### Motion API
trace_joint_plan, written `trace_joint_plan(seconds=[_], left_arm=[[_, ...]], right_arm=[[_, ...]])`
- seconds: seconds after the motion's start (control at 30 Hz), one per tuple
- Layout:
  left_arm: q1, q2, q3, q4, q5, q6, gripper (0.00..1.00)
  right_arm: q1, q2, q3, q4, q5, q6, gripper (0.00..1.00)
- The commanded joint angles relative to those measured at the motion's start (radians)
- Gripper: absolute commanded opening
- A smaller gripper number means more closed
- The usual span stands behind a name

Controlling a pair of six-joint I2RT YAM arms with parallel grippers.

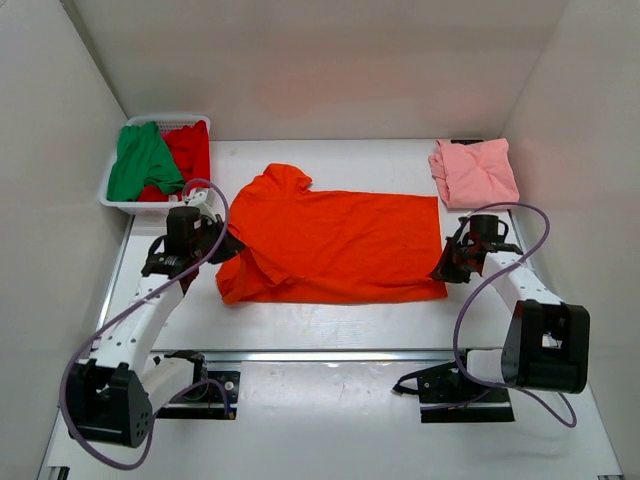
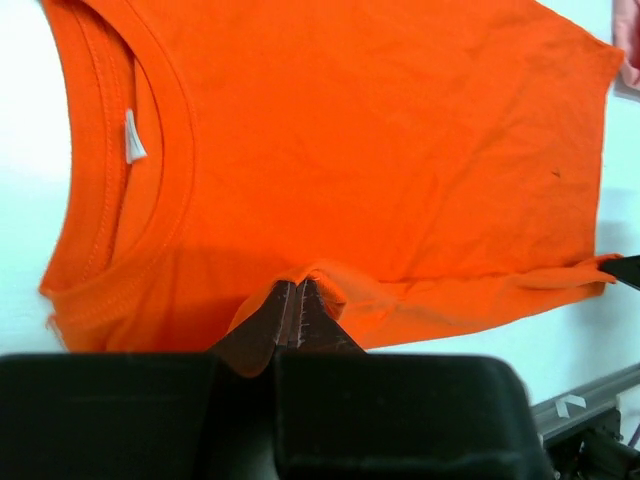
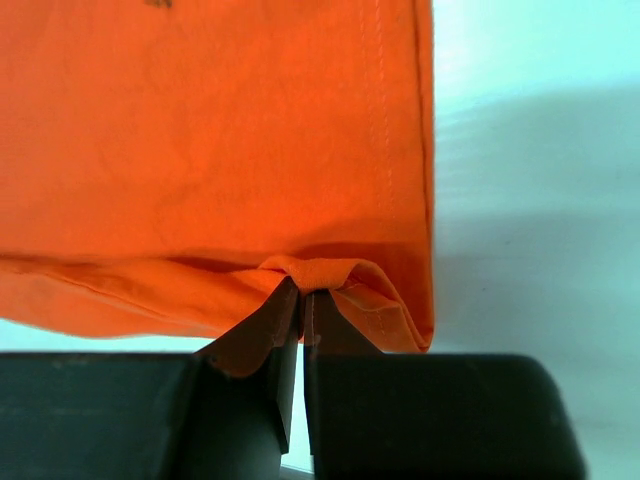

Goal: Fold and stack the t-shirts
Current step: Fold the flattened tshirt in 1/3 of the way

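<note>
The orange t-shirt (image 1: 340, 245) lies spread across the middle of the table, collar to the left, its near edge partly folded over. My left gripper (image 1: 228, 245) is shut on a pinch of its cloth by the collar end, seen in the left wrist view (image 2: 297, 285). My right gripper (image 1: 447, 262) is shut on the hem corner at the shirt's right end, seen in the right wrist view (image 3: 303, 285). The pink t-shirt (image 1: 473, 171) lies folded at the back right. The green t-shirt (image 1: 143, 160) and red t-shirt (image 1: 190, 150) lie crumpled in the basket.
A white plastic basket (image 1: 112, 200) stands at the back left. White walls close in the table on the left, back and right. A metal rail (image 1: 330, 355) runs along the near edge by the arm bases.
</note>
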Motion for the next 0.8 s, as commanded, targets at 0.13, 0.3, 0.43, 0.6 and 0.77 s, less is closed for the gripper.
trace_joint_plan(seconds=[0.13, 0.3, 0.43, 0.6, 0.77], left_arm=[[0.010, 0.106, 0.098, 0.091, -0.026, 0.043, 0.00], [0.014, 0.172, 0.122, 0.128, -0.029, 0.052, 0.00], [0.014, 0.235, 0.156, 0.146, -0.026, 0.056, 0.00], [0.025, 0.290, 0.191, 0.168, -0.029, 0.059, 0.00], [0.026, 0.323, 0.185, 0.200, -0.038, 0.056, 0.00]], right_arm=[[-0.038, 0.038, 0.064, 0.060, -0.001, -0.026, 0.00], [-0.051, 0.070, 0.066, 0.081, -0.002, -0.020, 0.00], [-0.051, 0.096, 0.078, 0.100, 0.001, -0.021, 0.00], [-0.047, 0.133, 0.107, 0.116, -0.004, -0.015, 0.00], [-0.051, 0.159, 0.130, 0.149, -0.004, 0.000, 0.00]])
